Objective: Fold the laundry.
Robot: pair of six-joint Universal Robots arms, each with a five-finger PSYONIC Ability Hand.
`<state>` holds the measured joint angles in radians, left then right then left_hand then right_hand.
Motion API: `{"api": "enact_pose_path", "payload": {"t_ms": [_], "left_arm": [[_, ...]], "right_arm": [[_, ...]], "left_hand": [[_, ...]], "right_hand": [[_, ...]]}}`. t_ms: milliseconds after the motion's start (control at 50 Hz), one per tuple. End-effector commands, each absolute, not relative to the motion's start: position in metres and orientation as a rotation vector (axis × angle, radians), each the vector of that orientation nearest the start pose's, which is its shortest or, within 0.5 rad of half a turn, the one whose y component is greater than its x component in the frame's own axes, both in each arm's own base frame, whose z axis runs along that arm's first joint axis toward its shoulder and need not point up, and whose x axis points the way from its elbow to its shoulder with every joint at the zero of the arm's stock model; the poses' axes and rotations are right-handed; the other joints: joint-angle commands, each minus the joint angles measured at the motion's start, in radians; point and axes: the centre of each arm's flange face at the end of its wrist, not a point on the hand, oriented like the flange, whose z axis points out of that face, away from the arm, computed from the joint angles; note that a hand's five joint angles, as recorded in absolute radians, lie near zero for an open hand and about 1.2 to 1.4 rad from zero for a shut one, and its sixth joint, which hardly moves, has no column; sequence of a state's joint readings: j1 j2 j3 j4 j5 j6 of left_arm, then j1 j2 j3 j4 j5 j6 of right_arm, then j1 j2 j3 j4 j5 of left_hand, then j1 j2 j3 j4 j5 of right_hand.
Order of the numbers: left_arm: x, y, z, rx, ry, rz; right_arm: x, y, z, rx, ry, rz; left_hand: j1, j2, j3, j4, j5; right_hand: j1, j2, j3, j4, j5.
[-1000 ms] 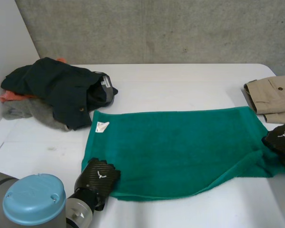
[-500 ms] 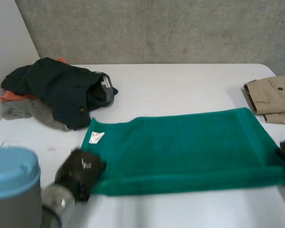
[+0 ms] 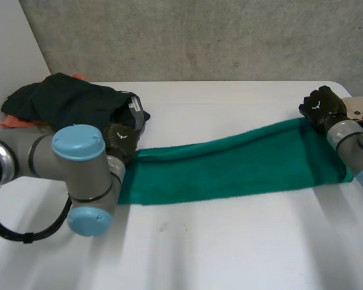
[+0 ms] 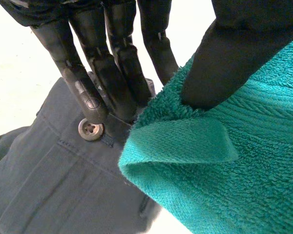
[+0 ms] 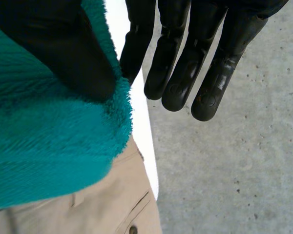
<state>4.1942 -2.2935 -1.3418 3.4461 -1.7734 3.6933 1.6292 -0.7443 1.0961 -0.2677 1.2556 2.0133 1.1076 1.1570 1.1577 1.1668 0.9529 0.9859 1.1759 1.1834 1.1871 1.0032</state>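
table (image 3: 230,241) before towel (image 3: 230,166) free; clothes pile (image 3: 66,103) touches left hand (image 3: 121,138).

- The towel (image 3: 230,166) lies as a long band across the middle of the table (image 3: 230,241), running from left to right
- The left hand (image 3: 121,138) pinches the towel's left end, right beside the heap of clothes (image 3: 66,103) at the table's far left
- The right hand (image 3: 320,107) pinches the towel's right end, over the folded trousers (image 5: 88,209) at the table's right edge
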Motion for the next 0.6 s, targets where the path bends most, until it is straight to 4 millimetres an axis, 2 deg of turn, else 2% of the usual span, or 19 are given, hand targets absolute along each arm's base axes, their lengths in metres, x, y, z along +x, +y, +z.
{"api": "enact_pose_path", "payload": {"t_ms": [20, 140, 220, 240, 300, 320, 360, 420, 480, 540, 600], "left_arm": [[-0.317, -0.33, 0.124, 0.978, 2.018, -1.914], [-0.32, -0.329, 0.137, 0.983, 1.96, -1.954], [-0.319, -0.324, 0.163, 0.955, 1.924, -2.011], [-0.316, -0.32, 0.17, 0.955, 1.92, -2.019], [-0.312, -0.313, 0.172, 0.966, 1.925, -2.011], [-0.31, -0.308, 0.171, 0.983, 1.938, -1.999], [-0.307, -0.302, 0.167, 1.01, 1.959, -1.977], [-0.304, -0.289, 0.149, 1.095, 2.011, -1.914], [-0.301, -0.283, 0.137, 1.154, 2.038, -1.884], [-0.302, -0.286, 0.133, 1.163, 2.04, -1.889], [-0.301, -0.301, 0.122, 1.136, 2.036, -1.888]], "right_arm": [[0.194, -0.477, 0.111, -1.829, 2.039, -2.45], [0.193, -0.471, 0.127, -1.685, 2.103, -2.457], [0.187, -0.456, 0.172, -1.461, 2.107, -2.487], [0.185, -0.446, 0.191, -1.376, 2.107, -2.483], [0.183, -0.428, 0.207, -1.283, 2.128, -2.41], [0.18, -0.416, 0.211, -1.245, 2.16, -2.321], [0.172, -0.407, 0.209, -1.221, 2.216, -2.219], [0.148, -0.391, 0.192, -1.189, 2.359, -1.973], [0.138, -0.381, 0.178, -1.165, 2.418, -1.848], [0.134, -0.378, 0.171, -1.156, 2.433, -1.813], [0.133, -0.375, 0.167, -1.163, 2.441, -1.799]], "left_hand": [[-0.898, -0.948, -0.949, -0.958, -0.918], [-0.921, -0.97, -0.971, -0.98, -0.94], [-0.921, -0.97, -0.971, -0.98, -0.94], [-0.921, -0.97, -0.971, -0.98, -0.94], [-0.921, -0.97, -0.971, -0.98, -0.94], [-0.921, -0.97, -0.971, -0.98, -0.94], [-0.923, -0.973, -0.974, -0.983, -0.943], [-0.923, -0.973, -0.974, -0.983, -0.943], [-0.918, -0.967, -0.968, -0.977, -0.937], [-0.918, -0.967, -0.968, -0.977, -0.937], [-0.912, -0.961, -0.962, -0.971, -0.932]], "right_hand": [[-0.811, -1.001, -1.009, -1.013, -1.003], [-0.811, -1.001, -1.009, -1.013, -1.003], [-0.811, -1.001, -1.009, -1.013, -1.003], [-0.811, -1.001, -1.009, -1.013, -1.003], [-0.811, -1.001, -1.009, -1.013, -1.003], [-0.811, -1.001, -1.009, -1.013, -1.003], [-0.811, -1.001, -1.009, -1.013, -1.003], [-0.811, -1.001, -1.009, -1.013, -1.003], [-0.811, -1.001, -1.009, -1.013, -1.003], [-0.811, -1.001, -1.009, -1.013, -1.003], [-0.811, -1.001, -1.009, -1.013, -1.003]]}}
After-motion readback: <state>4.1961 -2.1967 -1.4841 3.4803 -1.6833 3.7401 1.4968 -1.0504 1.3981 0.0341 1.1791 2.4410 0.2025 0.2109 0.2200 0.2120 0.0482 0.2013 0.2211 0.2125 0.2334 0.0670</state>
